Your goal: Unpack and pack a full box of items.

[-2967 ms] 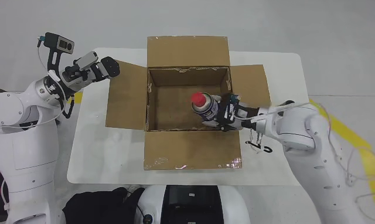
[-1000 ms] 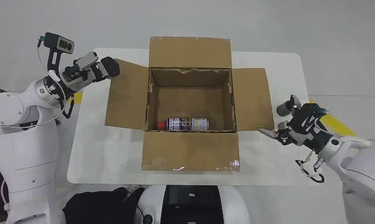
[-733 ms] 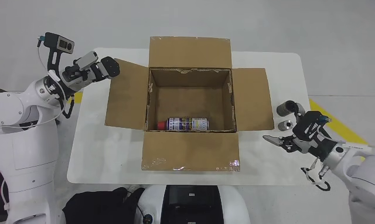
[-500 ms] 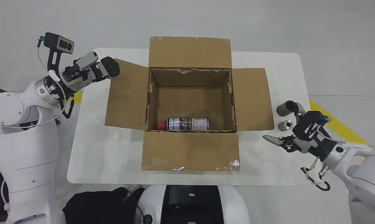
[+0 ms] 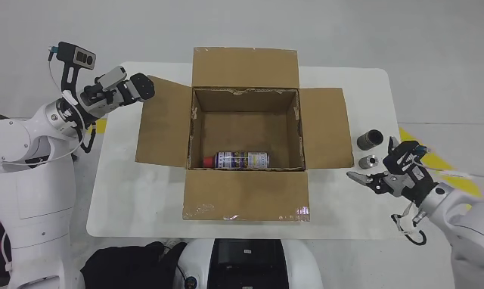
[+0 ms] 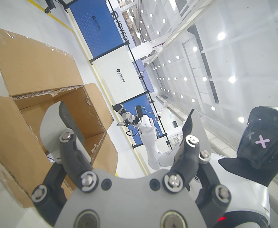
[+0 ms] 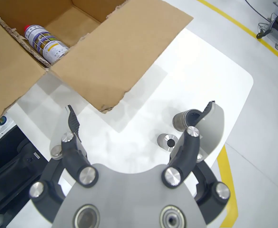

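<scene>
Top view – box: a brown cardboard box (image 5: 246, 194) sits mid-frame on the white counter (image 5: 121, 198), with all four flaps spread outward.
Top view – can: a red-capped spray can with a printed label (image 5: 240, 160) lies on its side on the box floor. It rests along the wall nearest the lower edge of the frame, cap toward the left.
Top view – cylinders: a dark metal cylinder (image 5: 370, 139) and a silver metal cylinder (image 5: 366, 163) rest on the counter at the right of the frame, just past the right flap and close together.
Top view – right hand: the right hand (image 5: 373, 165) is at lower right, over the counter beside the silver metal cylinder.
Top view – left hand: the left hand (image 5: 144, 85) is at upper left, near the outer edge of the left flap.
Left wrist view – left hand: the fingers (image 6: 65, 117) are spread wide with nothing between them, and the box stands open beyond one of them.
Right wrist view – right hand: the fingers (image 7: 73, 119) are spread wide and hold nothing.
Right wrist view – cylinders: the silver one stands on end just inside one finger, and that fingertip partly hides the dark one.
Right wrist view – can: it lies in the box corner beyond the nearest flap.
</scene>
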Action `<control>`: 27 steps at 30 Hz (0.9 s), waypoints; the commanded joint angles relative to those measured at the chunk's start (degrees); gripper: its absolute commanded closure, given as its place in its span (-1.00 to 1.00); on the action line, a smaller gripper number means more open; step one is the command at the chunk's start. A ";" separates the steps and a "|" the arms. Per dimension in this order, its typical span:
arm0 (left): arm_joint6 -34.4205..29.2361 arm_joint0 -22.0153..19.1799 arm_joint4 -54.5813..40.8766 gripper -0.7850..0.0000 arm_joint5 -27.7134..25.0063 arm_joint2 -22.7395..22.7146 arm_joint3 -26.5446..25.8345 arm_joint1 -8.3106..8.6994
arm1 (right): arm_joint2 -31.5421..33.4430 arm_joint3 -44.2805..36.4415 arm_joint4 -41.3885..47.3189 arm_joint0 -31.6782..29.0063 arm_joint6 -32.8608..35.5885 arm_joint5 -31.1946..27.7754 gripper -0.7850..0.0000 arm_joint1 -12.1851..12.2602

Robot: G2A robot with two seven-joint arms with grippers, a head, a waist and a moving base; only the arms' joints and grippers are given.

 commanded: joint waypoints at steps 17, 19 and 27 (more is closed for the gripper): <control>0.00 0.00 0.00 -1.00 0.00 0.00 0.00 0.00 | -1.61 7.41 0.83 1.85 2.36 4.07 -1.00 0.83; 0.00 0.00 0.00 -1.00 0.00 0.00 0.00 0.00 | -2.11 8.44 0.40 2.45 2.59 4.41 -1.00 0.92; 0.00 0.00 0.00 -1.00 0.00 0.00 0.00 0.00 | -4.18 13.98 -0.26 4.42 1.22 4.96 -1.00 1.17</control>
